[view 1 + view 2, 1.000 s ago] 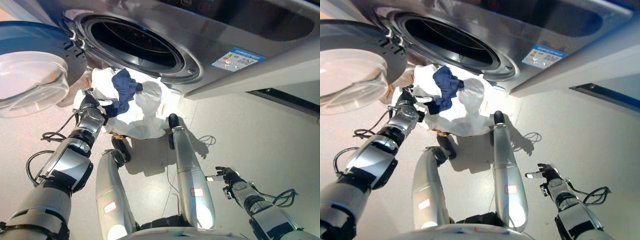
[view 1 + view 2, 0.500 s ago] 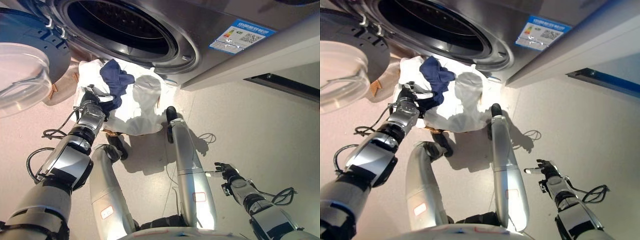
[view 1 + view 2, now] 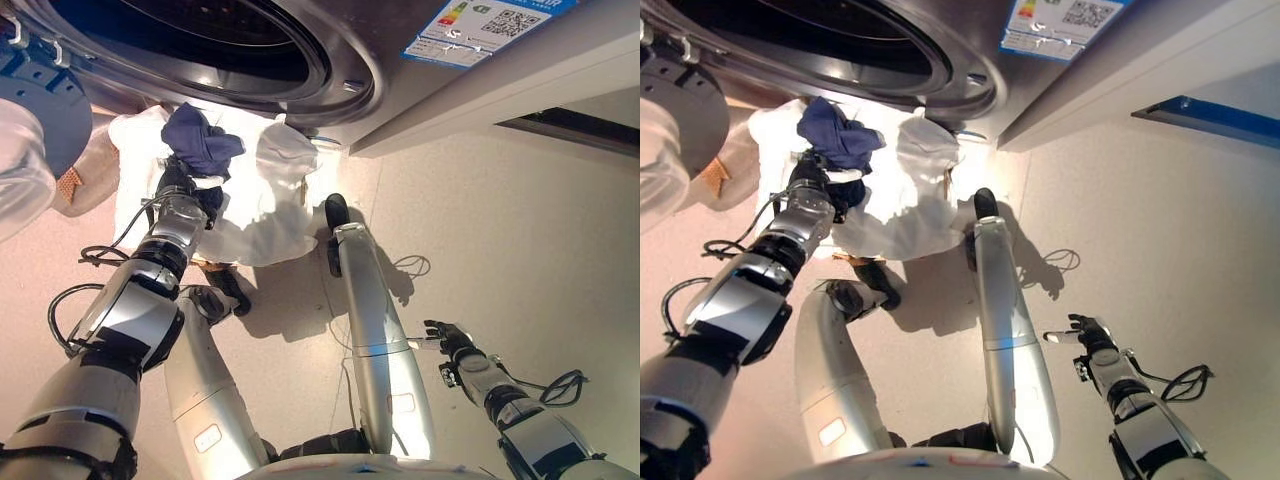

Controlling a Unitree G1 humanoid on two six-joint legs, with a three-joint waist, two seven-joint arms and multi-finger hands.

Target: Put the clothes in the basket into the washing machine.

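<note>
A basket lined with white cloth [image 3: 265,205] stands on the floor below the washing machine's open drum [image 3: 190,40]. A dark blue garment [image 3: 198,143] lies bunched on top of the white cloth. My left hand [image 3: 180,190] is at the basket's left side, its fingers curled on the lower part of the blue garment. My right hand [image 3: 447,340] hangs low at the right, over the floor, fingers relaxed and empty.
The washer's round door [image 3: 30,130] stands open at the left with its clear bowl. The machine's steel front [image 3: 400,60] slopes across the top. Pale floor [image 3: 520,230] spreads to the right.
The camera has tilted, so the washer and basket sit higher and further left in view. My left hand has closed on the blue garment and bunched it up. My right hand stays low.
</note>
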